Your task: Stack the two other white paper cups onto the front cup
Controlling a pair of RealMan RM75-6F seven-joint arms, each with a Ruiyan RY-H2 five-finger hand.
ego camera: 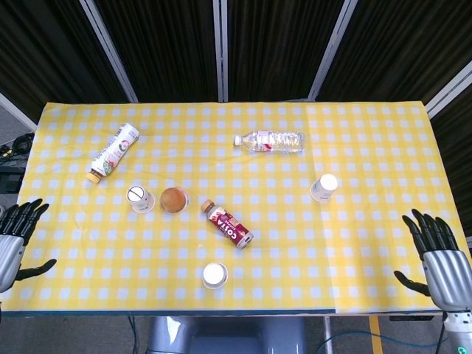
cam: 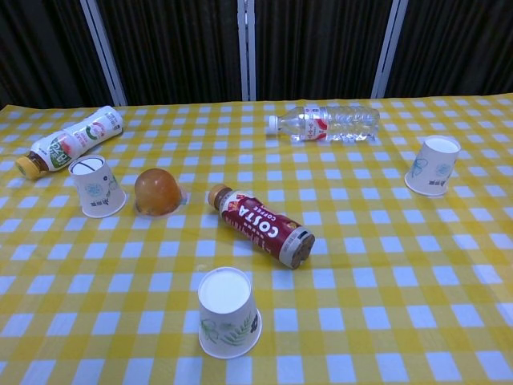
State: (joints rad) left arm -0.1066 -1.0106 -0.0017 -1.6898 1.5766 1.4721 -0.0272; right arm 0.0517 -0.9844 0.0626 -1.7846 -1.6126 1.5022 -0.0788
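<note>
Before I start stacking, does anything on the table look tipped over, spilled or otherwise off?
No spill shows. All three bottles lie on their sides: the Costa coffee bottle at centre, the clear water bottle at the back, and the white drink bottle at back left. The three paper cups stand mouth down, including the front cup.

Both hands only show in the head view, and each is cut off: the silver-and-black left hand (ego camera: 13,240) runs off the left edge, the right hand (ego camera: 436,254) off the bottom corner. The chest view crops the yellow-checked bench (cam: 401,321) on three sides. The print on the white paper cups is too small to read.
</note>
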